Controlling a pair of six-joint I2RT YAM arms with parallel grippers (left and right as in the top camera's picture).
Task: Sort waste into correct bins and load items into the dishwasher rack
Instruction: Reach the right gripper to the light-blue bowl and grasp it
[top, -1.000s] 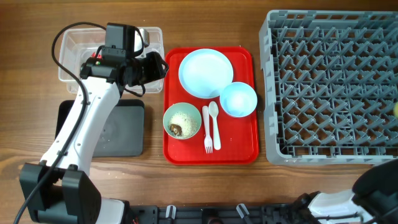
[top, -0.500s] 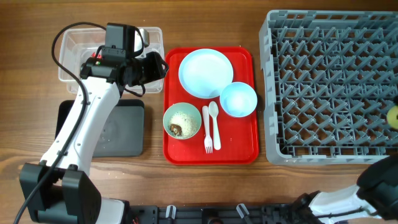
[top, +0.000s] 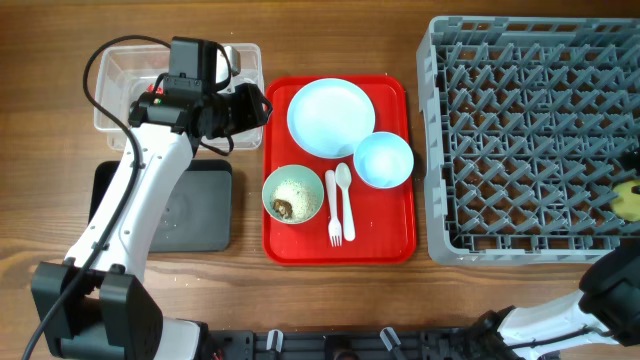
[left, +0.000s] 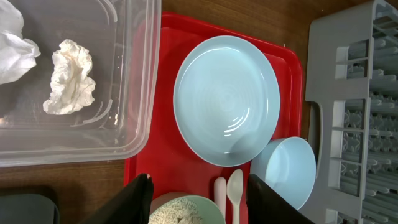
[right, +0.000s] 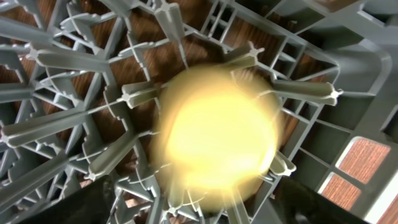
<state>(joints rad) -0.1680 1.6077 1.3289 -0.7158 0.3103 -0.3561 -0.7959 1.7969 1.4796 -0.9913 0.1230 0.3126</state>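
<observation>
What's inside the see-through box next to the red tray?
Two crumpled white tissue scraps lie inside the clear tub. From overhead, the left arm covers much of it, so anything else in there is hidden.

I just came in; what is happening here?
A meal is being cleared away. The right gripper stands open over the yellow cup, which shows blurred among the pegs of the grey rack. The left gripper hovers open and empty by the clear tub, where tissue lies. The plate, blue bowl, green bowl, spoon and fork wait on the red tray.
</observation>
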